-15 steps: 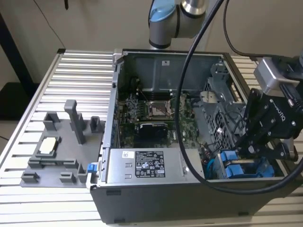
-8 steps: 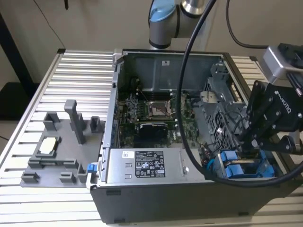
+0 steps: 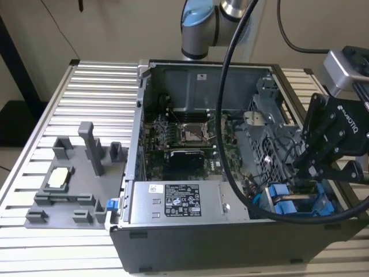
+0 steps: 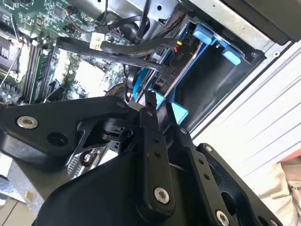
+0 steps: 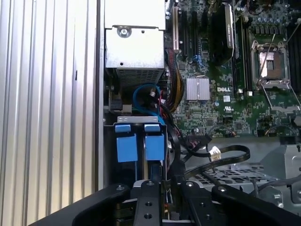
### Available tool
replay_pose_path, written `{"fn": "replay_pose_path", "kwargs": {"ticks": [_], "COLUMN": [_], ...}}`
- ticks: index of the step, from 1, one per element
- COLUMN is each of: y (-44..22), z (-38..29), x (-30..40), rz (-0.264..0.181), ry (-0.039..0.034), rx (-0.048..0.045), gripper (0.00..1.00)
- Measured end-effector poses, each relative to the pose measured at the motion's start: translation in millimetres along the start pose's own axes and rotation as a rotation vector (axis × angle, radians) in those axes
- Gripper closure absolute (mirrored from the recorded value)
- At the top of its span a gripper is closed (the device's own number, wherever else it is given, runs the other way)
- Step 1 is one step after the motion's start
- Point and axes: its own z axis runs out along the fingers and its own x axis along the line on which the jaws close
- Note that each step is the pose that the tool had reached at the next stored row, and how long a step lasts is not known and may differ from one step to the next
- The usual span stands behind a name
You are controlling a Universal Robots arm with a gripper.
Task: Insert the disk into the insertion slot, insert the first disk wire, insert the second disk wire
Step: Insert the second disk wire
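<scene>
You'll find the black gripper point(image 3: 307, 173) low over the open computer case's point(image 3: 173, 242) corner, directly above the blue-framed silver disk point(image 5: 154, 148) seated in the grey sheet-metal insertion slot point(image 5: 123, 121). Its narrow fingers point(image 4: 149, 120) appear pinched on a black wire point(image 4: 141, 49); whether they truly grip, you cannot tell.

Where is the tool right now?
In the exterior view the tool is at the right, reaching into the open computer case beside the blue carrier frames near its front right corner.
</scene>
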Motion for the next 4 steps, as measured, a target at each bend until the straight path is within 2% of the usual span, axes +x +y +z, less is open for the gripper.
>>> {"fn": "replay_pose_path", "kwargs": {"ticks": [4], "y": [0.0], "z": [-0.4], "x": [0.4], "rz": [0.0], "ry": [-0.0001], "rx": [0.0], "gripper": [0.76]}}
